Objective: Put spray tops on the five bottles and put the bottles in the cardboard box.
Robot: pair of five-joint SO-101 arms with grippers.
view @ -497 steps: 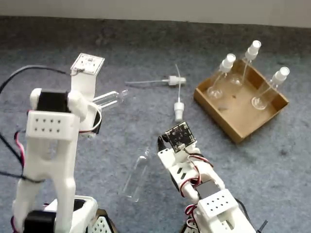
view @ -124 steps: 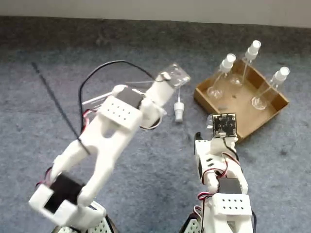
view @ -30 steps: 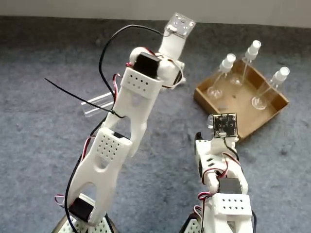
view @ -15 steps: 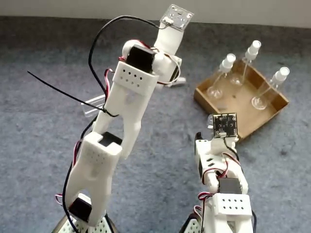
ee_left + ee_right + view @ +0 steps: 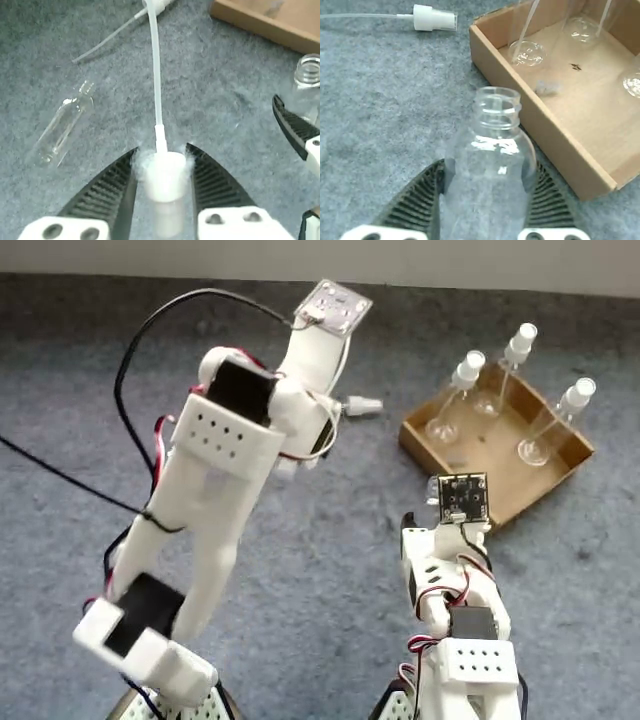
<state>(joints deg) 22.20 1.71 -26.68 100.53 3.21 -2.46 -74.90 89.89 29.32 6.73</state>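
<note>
The left gripper (image 5: 162,172) is clamped on a white plastic spray top (image 5: 163,175), its black ribbed fingers (image 5: 117,185) pressing either side of the round head. The top's thin white dip tube runs straight out away from the wrist, above the grey carpet (image 5: 225,115).

The right gripper (image 5: 489,172) grasps a clear plastic bottle (image 5: 492,150) around its body. The bottle's long axis stands roughly upright, across the fingers. Its open threaded neck points up, with the near wall of the brown cardboard box (image 5: 535,125) just beside it.

There are five bottles in all:
- the held one;
- a second open bottle (image 5: 62,125) lying on its side on the carpet, apart from the box;
- three capped bottles (image 5: 455,395) inside the box, bases on its floor and white tops leaning out above the far rim.

There are two loose spray tops: the held one and a second spray top (image 5: 360,405), which lies flat on the carpet near the box with its head toward it.
</note>
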